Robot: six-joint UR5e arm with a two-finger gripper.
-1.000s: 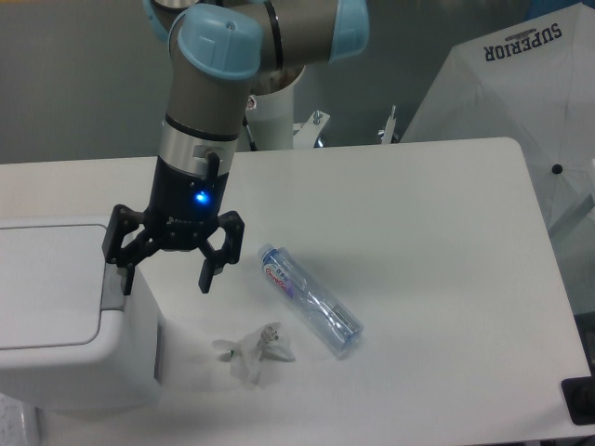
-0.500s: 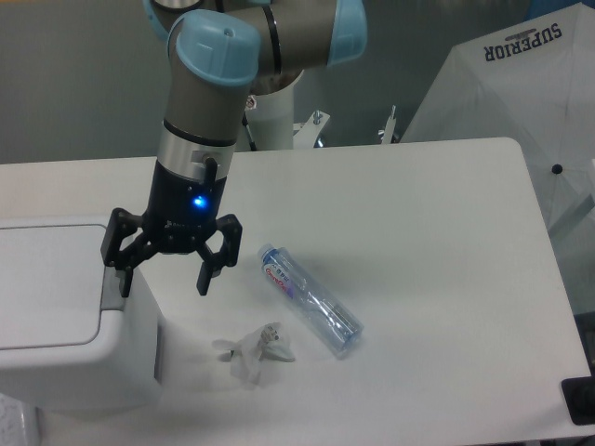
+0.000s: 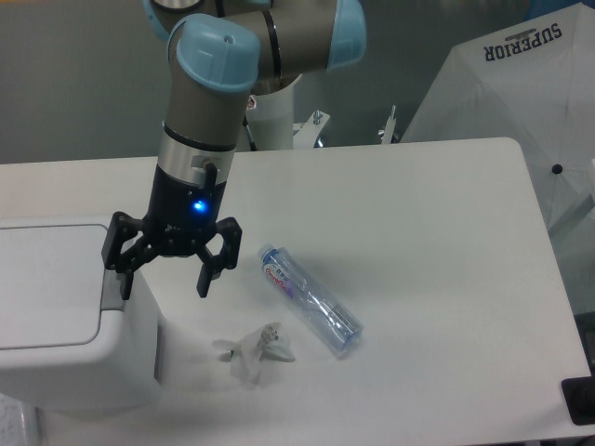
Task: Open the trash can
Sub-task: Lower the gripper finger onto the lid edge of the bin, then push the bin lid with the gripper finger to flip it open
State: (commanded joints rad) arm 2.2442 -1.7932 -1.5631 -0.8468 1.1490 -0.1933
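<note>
The pincer (image 3: pixel 164 276) hangs with its two black fingers spread wide and grips nothing. One finger (image 3: pixel 124 270) sits over the right edge of the trash can (image 3: pixel 70 321), just at the grey tab (image 3: pixel 112 293) beside the flat lid (image 3: pixel 46 283); the other finger (image 3: pixel 206 271) hangs past the bin's side, above bare worktop (image 3: pixel 418 242). The bin fills the space left of and below the pincer, its lid lying flat and shut. Below the pincer and slightly right lies a crumpled scrap of white paper (image 3: pixel 256 349). Further right a clear plastic bottle (image 3: pixel 309 300) lies on its side, slanting away, apart from both pincer and bin. Nothing lies between the pincer and the tab. Far right, beyond the worktop edge, stands a white umbrella (image 3: pixel 521 102).
</note>
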